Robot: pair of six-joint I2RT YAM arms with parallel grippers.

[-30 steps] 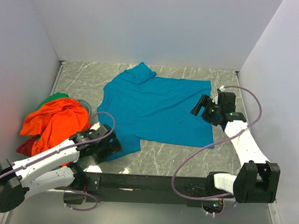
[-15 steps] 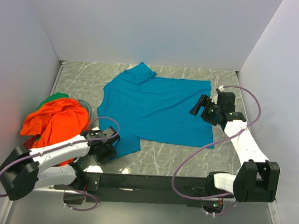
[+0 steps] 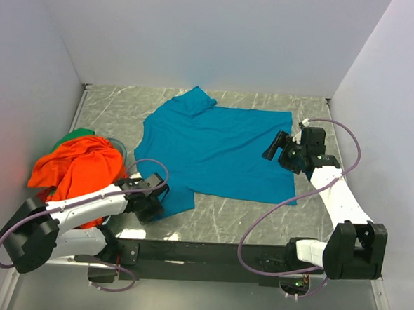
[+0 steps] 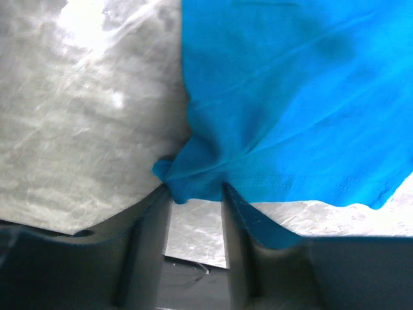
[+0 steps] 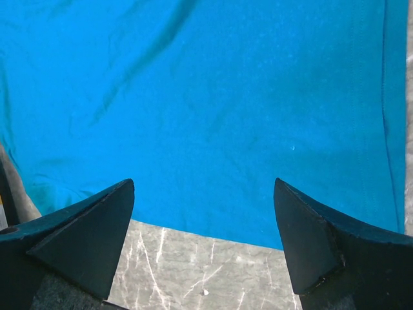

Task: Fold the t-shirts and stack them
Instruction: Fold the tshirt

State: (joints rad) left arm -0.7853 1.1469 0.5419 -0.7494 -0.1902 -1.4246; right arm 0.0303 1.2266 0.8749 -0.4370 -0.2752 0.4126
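**Operator:** Where is the teal t-shirt (image 3: pixel 218 145) lying?

**Technician:** It is lying spread flat across the middle of the table (image 3: pixel 259 228), with one near-left corner bunching up off the surface.

**Operator:** What is the left gripper (image 4: pixel 197 192) doing?

**Technician:** It is sitting low at that near-left corner. Its jaws are clenching a gathered fold of the teal cloth between their tips (the wrist view is showing the fabric puckering toward the pinch point).

**Operator:** And the right gripper (image 5: pixel 203 184)?

**Technician:** It is hovering over the right-hand part of the same shirt, near its edge. Its jaws are standing wide apart and are grasping nothing; smooth teal cloth and a strip of bare marble are showing between them.

**Operator:** Where are the other shirts lying?

**Technician:** The orange t-shirt (image 3: pixel 80 165) is lying crumpled in a heap at the left side of the table, beside the left arm. The green t-shirt (image 3: pixel 78 133) is showing behind it, and the red t-shirt (image 3: pixel 37 202) is showing under its near edge.
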